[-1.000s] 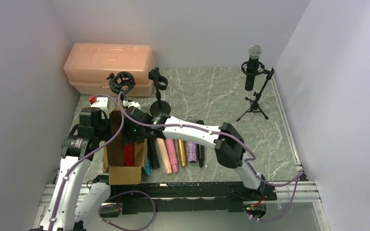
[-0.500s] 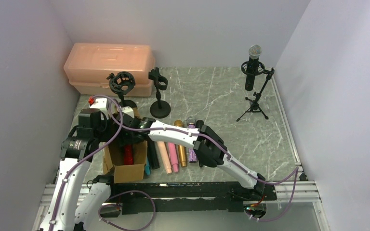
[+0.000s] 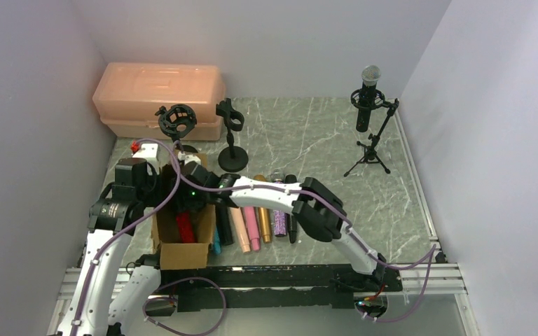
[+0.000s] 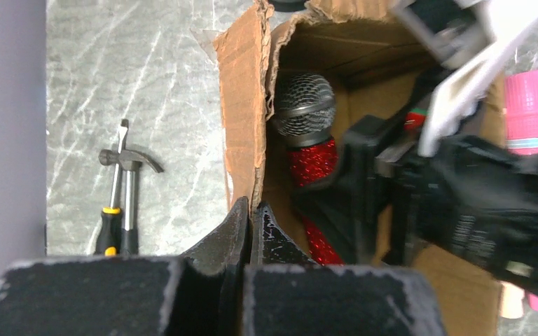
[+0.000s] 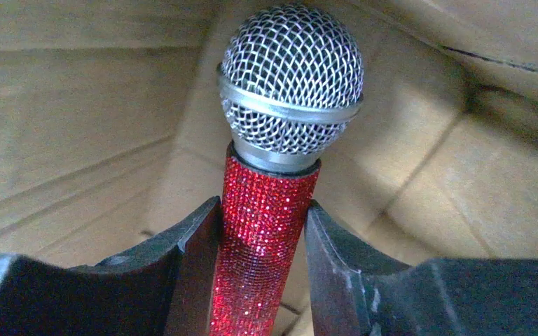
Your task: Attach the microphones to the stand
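A red glitter microphone with a silver mesh head lies inside the cardboard box. My right gripper reaches into the box, one finger pressed on each side of the microphone's handle. The same microphone shows in the left wrist view, partly behind the right arm. My left gripper is shut on the box's left wall. Black, peach, pink, gold and purple microphones lie in a row right of the box. An empty clip stand and a shock-mount stand stand behind it.
A tripod stand at the back right holds a black microphone. A peach plastic case sits at the back left. A hammer and a screwdriver lie left of the box. Walls close in on both sides.
My right gripper has gone down into the box and its fingers have narrowed round the red glitter microphone, which now lies tilted. The left gripper has kept its hold on the box wall.
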{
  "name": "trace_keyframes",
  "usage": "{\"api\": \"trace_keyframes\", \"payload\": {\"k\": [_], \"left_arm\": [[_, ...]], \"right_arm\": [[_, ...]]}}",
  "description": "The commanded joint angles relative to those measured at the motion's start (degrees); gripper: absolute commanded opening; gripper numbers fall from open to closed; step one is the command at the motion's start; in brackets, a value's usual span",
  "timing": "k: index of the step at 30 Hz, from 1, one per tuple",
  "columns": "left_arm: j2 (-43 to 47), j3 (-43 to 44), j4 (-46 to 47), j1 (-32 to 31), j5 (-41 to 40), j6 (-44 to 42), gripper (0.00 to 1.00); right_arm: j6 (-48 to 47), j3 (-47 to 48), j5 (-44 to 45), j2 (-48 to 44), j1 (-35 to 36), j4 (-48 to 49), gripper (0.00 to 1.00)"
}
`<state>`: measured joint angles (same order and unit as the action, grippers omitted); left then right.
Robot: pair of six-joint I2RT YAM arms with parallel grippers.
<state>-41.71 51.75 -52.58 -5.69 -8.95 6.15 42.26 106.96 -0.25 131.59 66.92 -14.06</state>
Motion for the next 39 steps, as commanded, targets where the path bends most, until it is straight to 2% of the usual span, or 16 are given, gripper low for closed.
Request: {"api": "trace_keyframes", "payload": {"k": [1, 7, 10, 13, 19, 24, 31, 39], "left_arm": [[0.7, 0.1, 5.1, 0.0, -3.7, -2.0, 0.0], [0.7, -0.3, 5.4, 0.0, -6.9, -2.6, 0.0], [0.5, -0.3, 5.2, 0.0, -6.9, -2.7, 0.0], [0.3, -0.2, 5.0, 0.0, -6.4, -2.5, 0.0], [0.7, -0.6, 5.2, 0.0, -4.9, -2.7, 0.0], [0.2, 0.0, 5.1, 0.0, -3.8, -2.6, 0.0], [0.2, 1.6, 4.6, 0.0, -2.6, -2.7, 0.0], [0.3, 0.7, 4.7, -0.1, -1.9, -3.0, 0.0]], "right_arm": [[1.7, -3.9, -8.3, -9.8, -3.6, 11.0, 0.17], [0.4, -9.9, -17.2, -20.3, -6.0, 13.1, 0.09], [-2.8, -13.9, -17.9, -26.9, -7.2, 9.2, 0.07], [-5.1, -19.9, -16.0, -34.7, -10.3, 4.0, 0.06], [-8.1, -33.5, -3.0, -49.7, -21.7, -15.5, 0.06], [-9.0, -46.0, 4.2, -58.6, -30.6, -22.0, 0.07], [-9.8, -53.1, 7.1, -57.0, -35.5, -24.9, 0.1], [-10.2, -54.2, 8.4, -46.7, -36.3, -18.7, 0.15]]}}
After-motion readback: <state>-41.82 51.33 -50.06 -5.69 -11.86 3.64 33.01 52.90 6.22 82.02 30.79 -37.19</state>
